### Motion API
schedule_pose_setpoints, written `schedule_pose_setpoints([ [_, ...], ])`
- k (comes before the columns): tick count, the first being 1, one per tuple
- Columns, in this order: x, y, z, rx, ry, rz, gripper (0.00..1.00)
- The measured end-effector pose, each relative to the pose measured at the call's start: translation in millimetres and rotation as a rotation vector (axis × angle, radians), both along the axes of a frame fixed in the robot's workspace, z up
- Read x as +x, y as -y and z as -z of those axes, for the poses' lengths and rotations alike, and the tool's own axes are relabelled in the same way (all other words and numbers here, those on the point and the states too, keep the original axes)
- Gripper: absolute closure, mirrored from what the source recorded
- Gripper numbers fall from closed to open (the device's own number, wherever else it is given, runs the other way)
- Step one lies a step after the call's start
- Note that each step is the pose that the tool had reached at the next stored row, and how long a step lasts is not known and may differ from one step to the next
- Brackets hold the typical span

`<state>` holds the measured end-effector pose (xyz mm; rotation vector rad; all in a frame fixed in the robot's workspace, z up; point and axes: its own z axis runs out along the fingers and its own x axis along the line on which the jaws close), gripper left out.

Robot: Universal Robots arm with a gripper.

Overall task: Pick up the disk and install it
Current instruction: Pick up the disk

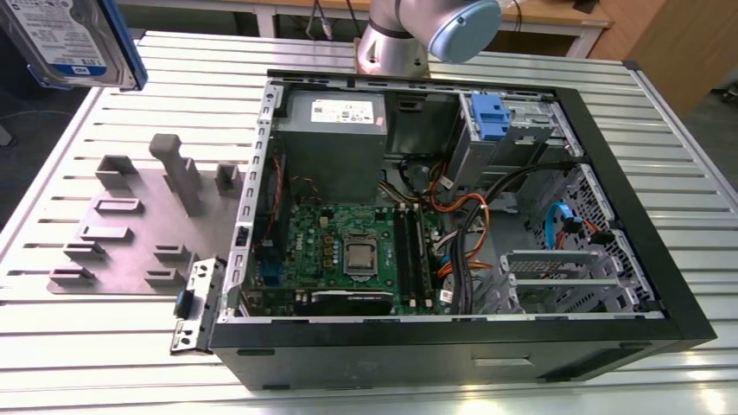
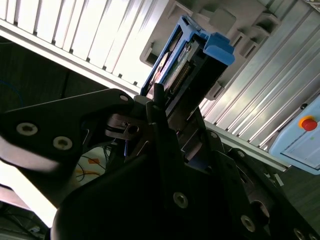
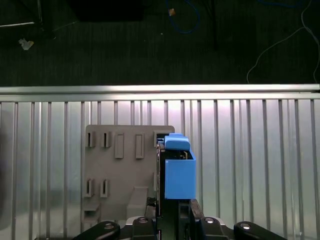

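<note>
one pincer (image 3: pixel 175 206) around one blue-framed disk (image 3: pixel 179 177)

On the table (image 1: pixel 692 173), the plate (image 1: pixel 127 233) lies beside the case (image 1: pixel 461 359), disk (image 1: pixel 64 39) above it.

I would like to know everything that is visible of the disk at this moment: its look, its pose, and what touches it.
The disk is a flat silver drive with a white-and-blue label in a blue plastic carrier. In the exterior view it hangs tilted at that view's upper left, off the slatted table. In both wrist views the claw is shut on one end; the blue tab end points away, toward the grey holder plate.
</note>
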<state>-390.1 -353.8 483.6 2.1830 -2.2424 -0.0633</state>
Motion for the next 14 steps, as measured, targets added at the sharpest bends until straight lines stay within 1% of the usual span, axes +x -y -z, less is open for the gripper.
schedule_pose_setpoints([
  [3,0.0,0.0,-1.4,0.0001,0.0001,0.000,0.65],
  [5,0.0,0.0,-4.9,-0.0011,0.0000,0.000,0.65],
  [14,0.0,0.0,-5.0,-0.0012,0.0000,0.000,0.65],
])
